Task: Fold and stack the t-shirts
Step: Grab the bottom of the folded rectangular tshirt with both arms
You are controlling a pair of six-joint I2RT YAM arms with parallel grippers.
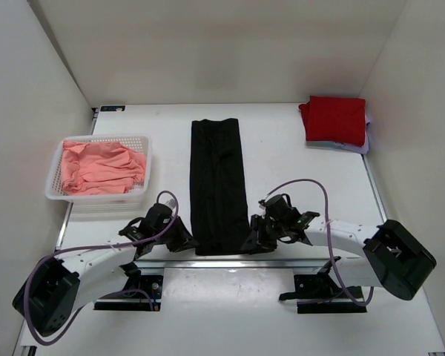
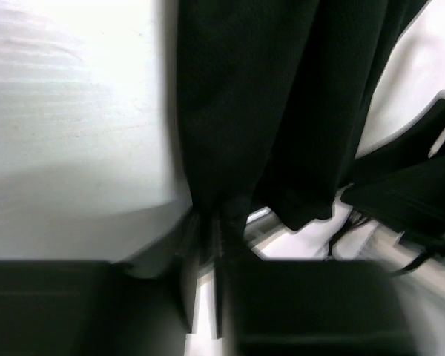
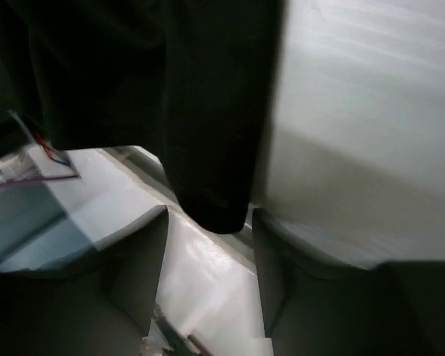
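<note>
White worktop [image 1: 297, 170] carries the black t-shirt [image 1: 217, 178] as a long folded strip down its middle; limp and light, it is best taken by its two near corners. Wrist views show the grips: the left gripper [image 2: 205, 245] has its fingers [image 2: 304, 311] pinching one corner, and the right gripper [image 3: 210, 216] has its fingers [image 3: 133, 274] spread around the other. Only the top view shows the folded red t-shirt [image 1: 332, 119] far right.

Left gripper [image 1: 185, 241] and right gripper [image 1: 254, 241] flank the folded black t-shirt [image 1: 217, 182].
</note>
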